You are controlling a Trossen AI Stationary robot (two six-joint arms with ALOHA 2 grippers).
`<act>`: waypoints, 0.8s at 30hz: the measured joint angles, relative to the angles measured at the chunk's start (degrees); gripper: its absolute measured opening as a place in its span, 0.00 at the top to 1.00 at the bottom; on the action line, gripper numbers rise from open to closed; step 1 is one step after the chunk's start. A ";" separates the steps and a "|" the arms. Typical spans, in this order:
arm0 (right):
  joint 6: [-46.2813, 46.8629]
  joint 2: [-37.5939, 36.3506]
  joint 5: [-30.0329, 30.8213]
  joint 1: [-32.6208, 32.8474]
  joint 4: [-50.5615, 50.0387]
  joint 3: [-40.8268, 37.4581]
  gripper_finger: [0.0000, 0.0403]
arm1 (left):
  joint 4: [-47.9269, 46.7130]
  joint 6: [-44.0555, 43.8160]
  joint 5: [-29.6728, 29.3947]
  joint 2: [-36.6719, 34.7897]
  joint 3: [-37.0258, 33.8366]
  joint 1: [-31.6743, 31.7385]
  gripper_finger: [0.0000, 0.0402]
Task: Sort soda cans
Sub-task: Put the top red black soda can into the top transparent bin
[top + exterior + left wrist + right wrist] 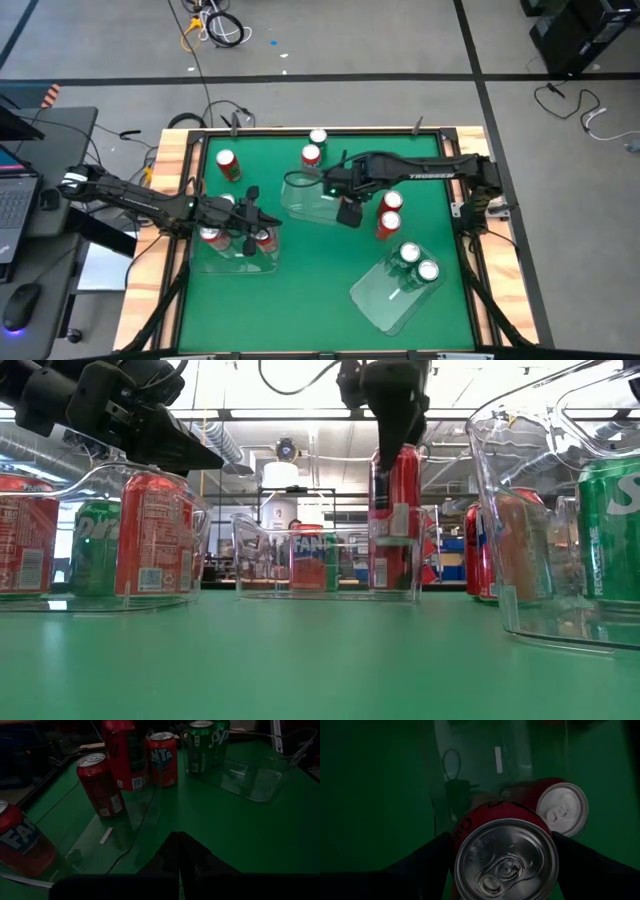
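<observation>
silver can top fills the right wrist view: a red can [506, 851] sits between the right gripper [349, 212] fingers, which are clamped on its body. in the low view that can [398, 510] hangs upright above the counter [310, 280], over or just at the near edge of the middle clear bin [305, 195]; can't tell if it's inside the wall line yet.

left gripper [250, 232] fingers are clenched on nothing, hovering over the left bin [235, 255], which holds red cans [210, 236] and at least one green can [97, 545]. that arm looks parked.

step, my read: right arm is mid-carry with a red can, heading for a bin drop. next move needs the can bottom clear of the bin wall, then straight down, can upright, release only once it's seated.

room and edges:
- two loose red cans [388, 215] stand just beside the right gripper on the counter; easy to clip on a sideways swing.
- right bin [395, 285] with green cans [418, 262] is near the front right, tilted diagonal to the counter edge.
- more red cans stand near the back edge [312, 148] and back left [226, 163].
- open green in the front centre, best lane for repositioning.
- both arms are close across the middle; keep the left one put.
</observation>
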 joint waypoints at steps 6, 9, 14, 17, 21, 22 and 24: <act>-1.08 3.20 -0.54 -0.18 0.42 0.00 0.29 | -0.09 -0.01 0.00 0.00 0.00 0.00 1.00; -1.15 4.65 -0.73 -0.39 0.87 0.00 0.29 | -0.16 -0.02 0.00 0.00 0.00 0.00 1.00; -1.64 5.96 -0.84 -0.50 2.25 -0.07 0.29 | -0.20 -0.02 0.00 0.00 0.00 0.00 1.00; -1.71 6.62 -0.87 -0.57 2.39 -0.07 0.29 | -0.24 -0.02 0.00 0.00 0.01 0.00 1.00; -1.72 7.59 -0.98 -0.69 2.47 -0.07 0.29 | -0.44 -0.04 0.00 0.00 0.02 0.00 1.00; -1.71 7.93 -1.01 -0.74 2.42 -0.07 0.29 | -0.50 -0.20 0.00 0.00 0.02 0.00 1.00; -1.72 8.10 -1.05 -0.74 2.52 -0.18 0.29 | -0.52 -0.24 0.00 0.00 0.02 0.00 1.00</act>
